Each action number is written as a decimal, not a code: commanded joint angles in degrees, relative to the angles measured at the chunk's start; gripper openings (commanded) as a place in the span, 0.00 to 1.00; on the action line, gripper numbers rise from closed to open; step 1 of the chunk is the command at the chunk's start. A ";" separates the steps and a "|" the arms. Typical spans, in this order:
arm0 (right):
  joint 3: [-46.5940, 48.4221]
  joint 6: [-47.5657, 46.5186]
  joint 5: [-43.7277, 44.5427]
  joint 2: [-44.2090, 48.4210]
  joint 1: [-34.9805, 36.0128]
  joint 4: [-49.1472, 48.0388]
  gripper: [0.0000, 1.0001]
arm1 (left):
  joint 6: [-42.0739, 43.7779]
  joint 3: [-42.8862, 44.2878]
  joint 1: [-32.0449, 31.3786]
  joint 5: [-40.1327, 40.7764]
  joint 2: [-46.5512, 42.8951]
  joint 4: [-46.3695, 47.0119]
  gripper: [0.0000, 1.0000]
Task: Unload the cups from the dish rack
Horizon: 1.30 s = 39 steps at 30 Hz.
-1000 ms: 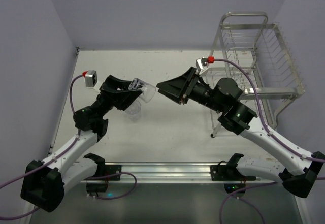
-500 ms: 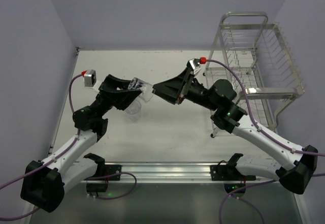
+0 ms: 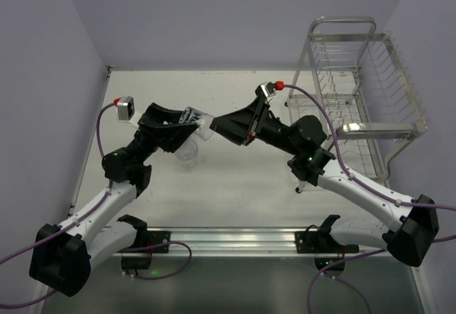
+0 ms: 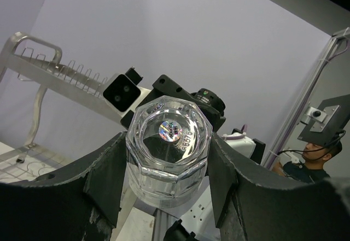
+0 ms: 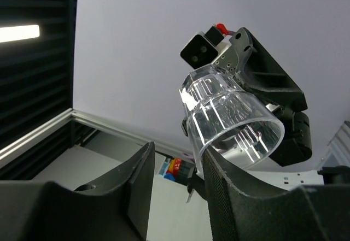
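**Glass held mid-air between both arms**

Pale lilac walls on three sides; white table (image 3: 235,186) below. The dish rack (image 3: 370,79) stands at the far right corner of the table. No cups show on its wires from overhead.

- The glass (image 3: 203,127) is off the rack and off the table. It is carried on its side above the table's left-centre.
- The left gripper (image 3: 191,129) pinches the glass around its body, one finger on each side. In the left wrist view the stickered base faces that camera, so the mouth points away, toward the other arm.
- The right gripper (image 3: 219,123) reaches in from the rack side, tips just beside the mouth. Its fingers are spread with a clear gap. In its own view the rim sits just above one finger. Whether they touch, I cannot tell.
- Reading: turning the glass sideways offers its open rim to the right gripper, probably for a hand-to-hand pass.
- Risk: smooth clear wall; a thin rim pinch may slip.
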<state>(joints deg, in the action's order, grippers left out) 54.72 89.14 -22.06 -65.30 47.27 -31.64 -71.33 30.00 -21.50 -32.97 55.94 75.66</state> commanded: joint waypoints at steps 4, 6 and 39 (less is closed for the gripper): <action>-0.31 8.66 -1.93 -5.89 -0.07 -19.59 0.39 | -0.21 -0.56 0.23 -0.25 0.31 30.51 0.00; 0.12 9.73 -2.37 -7.12 -0.07 -21.53 0.38 | -0.21 -0.56 0.23 -0.51 0.48 30.51 0.00; 18.62 -18.87 1.66 -5.71 -3.50 19.64 0.00 | 22.87 1.36 4.80 -6.60 -17.24 -23.73 1.00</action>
<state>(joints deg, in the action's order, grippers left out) 63.42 83.18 -24.03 -71.66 45.65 -27.24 -62.57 28.60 -17.21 -41.54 46.22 67.48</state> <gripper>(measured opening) 0.088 0.999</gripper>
